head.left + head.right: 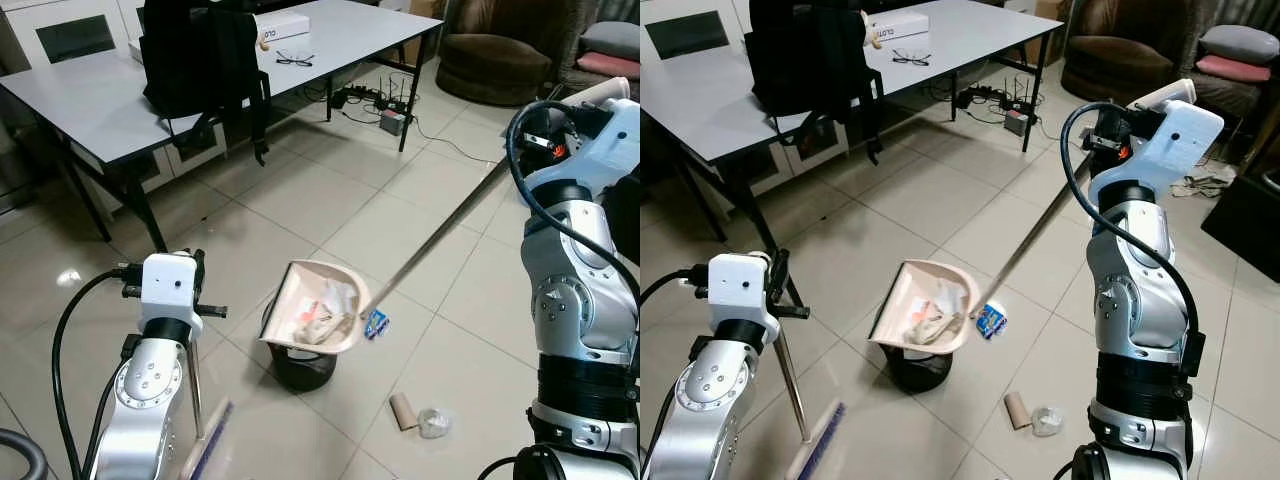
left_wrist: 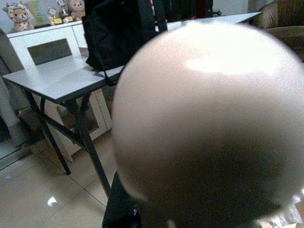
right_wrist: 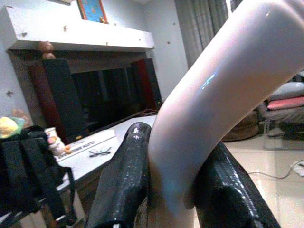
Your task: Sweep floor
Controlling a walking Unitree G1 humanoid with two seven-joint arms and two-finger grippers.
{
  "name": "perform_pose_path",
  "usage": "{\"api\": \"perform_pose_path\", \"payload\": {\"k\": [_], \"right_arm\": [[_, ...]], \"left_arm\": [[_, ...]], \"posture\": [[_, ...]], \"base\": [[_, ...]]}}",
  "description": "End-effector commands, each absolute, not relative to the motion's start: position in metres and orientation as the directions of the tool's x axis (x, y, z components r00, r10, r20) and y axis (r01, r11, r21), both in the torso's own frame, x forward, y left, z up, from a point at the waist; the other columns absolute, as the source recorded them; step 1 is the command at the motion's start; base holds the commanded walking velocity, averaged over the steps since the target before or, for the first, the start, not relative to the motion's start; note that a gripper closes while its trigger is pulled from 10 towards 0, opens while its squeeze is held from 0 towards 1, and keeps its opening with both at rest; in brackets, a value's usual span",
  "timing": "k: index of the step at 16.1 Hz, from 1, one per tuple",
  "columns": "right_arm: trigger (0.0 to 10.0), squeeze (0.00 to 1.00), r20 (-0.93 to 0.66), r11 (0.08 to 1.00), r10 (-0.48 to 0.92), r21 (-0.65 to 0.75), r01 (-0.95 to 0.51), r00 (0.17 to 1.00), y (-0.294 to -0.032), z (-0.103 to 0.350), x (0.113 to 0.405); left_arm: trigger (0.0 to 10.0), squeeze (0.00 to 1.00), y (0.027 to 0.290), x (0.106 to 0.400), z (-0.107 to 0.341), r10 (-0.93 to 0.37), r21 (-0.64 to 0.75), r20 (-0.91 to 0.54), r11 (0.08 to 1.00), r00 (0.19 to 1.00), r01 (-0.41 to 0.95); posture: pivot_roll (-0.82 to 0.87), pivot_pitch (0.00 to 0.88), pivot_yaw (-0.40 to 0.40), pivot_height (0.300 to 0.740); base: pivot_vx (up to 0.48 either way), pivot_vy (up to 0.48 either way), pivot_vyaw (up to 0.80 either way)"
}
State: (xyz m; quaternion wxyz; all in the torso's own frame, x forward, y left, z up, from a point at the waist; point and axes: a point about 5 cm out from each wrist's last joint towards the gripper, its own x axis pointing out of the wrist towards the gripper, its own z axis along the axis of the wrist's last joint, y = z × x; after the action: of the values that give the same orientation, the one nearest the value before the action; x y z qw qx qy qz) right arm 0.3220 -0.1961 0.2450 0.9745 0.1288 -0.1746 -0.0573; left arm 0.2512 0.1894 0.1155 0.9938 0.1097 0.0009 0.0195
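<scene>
The dustpan (image 1: pixel 318 305) is in the middle of the tiled floor (image 1: pixel 300 200), tilted over a small black bin (image 1: pixel 300 365) that stands under it, and it holds crumpled paper and other litter. Its long metal handle (image 1: pixel 440 235) goes up and to the robot's right, to the right gripper (image 3: pixel 171 190). In the right wrist view the two black fingers (image 3: pixel 121 185) are closed on the pale curved end of this handle, one on each side. A blue wrapper (image 1: pixel 376 323) lies on the floor just beside the back of the dustpan, where the handle joins. A cardboard tube (image 1: pixel 402 411) and a clear crumpled piece of plastic (image 1: pixel 433 423) lie together on the floor, closer to the robot and apart from the bin. The broom (image 1: pixel 815 445) is on the robot's left; its thin metal pole (image 1: pixel 790 385) goes down from the left gripper (image 1: pixel 780 290) to the purple bristles on the floor. In the left wrist view a big blurred pale round shape covers the fingers, so I cannot tell how they are set. Farther away stands a grey table (image 1: pixel 100 110) with a black backpack (image 1: pixel 205 60), glasses (image 1: pixel 294 58) and a white box (image 1: pixel 280 27) on it. A power strip (image 1: pixel 392 120) with cables lies on the floor beyond the table, and a brown armchair (image 1: pixel 500 50) is in the far corner.
</scene>
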Motion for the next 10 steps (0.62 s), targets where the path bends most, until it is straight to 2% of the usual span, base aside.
{"api": "perform_pose_path", "payload": {"k": [1,7,10], "right_arm": [[10.0,0.00,0.371,0.957,-0.171,0.284,0.064,0.913,-0.198,0.252,0.322],[10.0,0.00,0.446,0.978,-0.092,0.210,-0.005,0.891,-0.180,0.254,0.331],[10.0,0.00,0.524,0.991,0.033,0.093,-0.095,0.851,-0.157,0.258,0.334]], "left_arm": [[10.0,0.00,0.188,0.252,0.121,0.024,0.224,0.017,0.974,1.000,-0.027],[10.0,0.00,0.186,0.252,0.120,0.009,0.220,0.012,0.975,1.000,-0.012],[10.0,0.00,0.185,0.252,0.119,0.003,0.219,0.009,0.976,1.000,-0.005]], "posture": [[0.02,0.025,0.005,0.740],[0.02,0.027,0.009,0.740],[0.02,0.024,0.008,0.740]], "base": [[0.000,0.000,0.00],[0.000,0.000,0.00],[0.000,0.000,0.00]]}}
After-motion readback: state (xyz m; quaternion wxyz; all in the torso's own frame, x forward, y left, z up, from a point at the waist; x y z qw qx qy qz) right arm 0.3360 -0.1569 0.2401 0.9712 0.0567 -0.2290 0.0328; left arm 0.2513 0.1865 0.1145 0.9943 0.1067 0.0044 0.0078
